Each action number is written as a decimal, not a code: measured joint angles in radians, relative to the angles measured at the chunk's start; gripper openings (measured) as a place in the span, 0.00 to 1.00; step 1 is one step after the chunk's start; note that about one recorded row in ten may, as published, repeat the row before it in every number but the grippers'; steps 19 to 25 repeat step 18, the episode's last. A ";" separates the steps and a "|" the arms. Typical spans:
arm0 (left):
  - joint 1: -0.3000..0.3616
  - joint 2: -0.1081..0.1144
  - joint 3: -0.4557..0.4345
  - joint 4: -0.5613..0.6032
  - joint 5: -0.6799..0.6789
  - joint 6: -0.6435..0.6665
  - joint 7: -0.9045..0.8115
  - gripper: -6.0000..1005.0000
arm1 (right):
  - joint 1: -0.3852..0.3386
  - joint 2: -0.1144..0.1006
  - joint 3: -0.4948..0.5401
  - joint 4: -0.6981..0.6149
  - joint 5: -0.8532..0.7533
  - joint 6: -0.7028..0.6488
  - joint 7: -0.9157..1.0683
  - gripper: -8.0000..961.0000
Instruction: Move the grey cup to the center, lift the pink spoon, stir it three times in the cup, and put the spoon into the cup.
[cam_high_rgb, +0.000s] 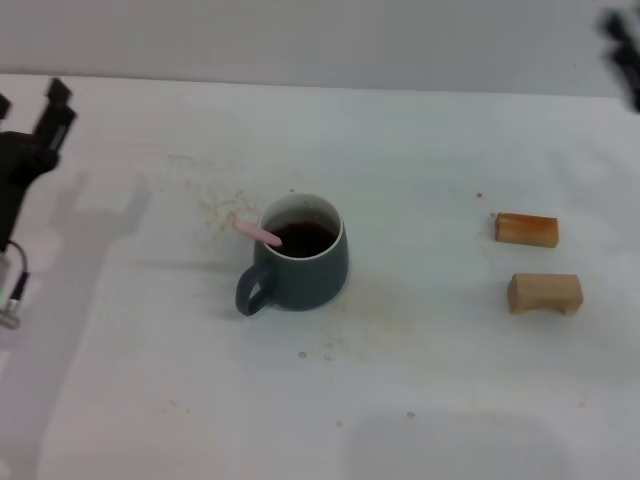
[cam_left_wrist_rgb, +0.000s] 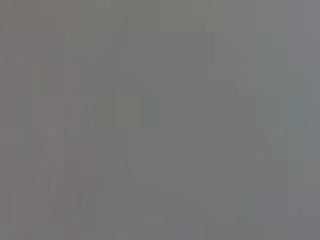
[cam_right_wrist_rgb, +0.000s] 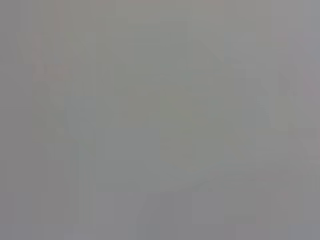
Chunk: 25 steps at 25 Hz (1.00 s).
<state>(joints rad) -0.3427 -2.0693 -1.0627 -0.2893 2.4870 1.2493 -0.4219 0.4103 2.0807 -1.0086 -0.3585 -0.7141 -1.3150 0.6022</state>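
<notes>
Grey cup (cam_high_rgb: 298, 262) mid-table (cam_high_rgb: 420, 400), pink spoon (cam_high_rgb: 258, 234) leaning inside; left gripper (cam_high_rgb: 30, 110) spread, far left of cup; right gripper (cam_high_rgb: 622, 50) unclear, far right; seemingly finished; only retreat left.

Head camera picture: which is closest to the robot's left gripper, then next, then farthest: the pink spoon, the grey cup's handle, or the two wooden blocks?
From the left gripper, at the far left edge:
1. The pink spoon, its handle sticking out of the grey cup toward that side.
2. The cup's handle, on the cup's near left.
3. The two wooden blocks, far right; too close to rank between themselves.
</notes>
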 joint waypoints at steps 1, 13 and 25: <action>0.008 0.000 -0.010 0.002 0.000 0.016 0.000 0.82 | -0.017 0.000 0.035 0.024 0.028 -0.024 -0.019 0.43; 0.050 0.002 -0.077 0.006 -0.001 0.087 0.000 0.82 | -0.112 -0.002 0.345 0.203 0.141 -0.101 -0.062 0.43; 0.052 0.002 -0.077 0.006 0.000 0.088 0.000 0.82 | -0.105 -0.002 0.352 0.214 0.142 -0.100 -0.062 0.43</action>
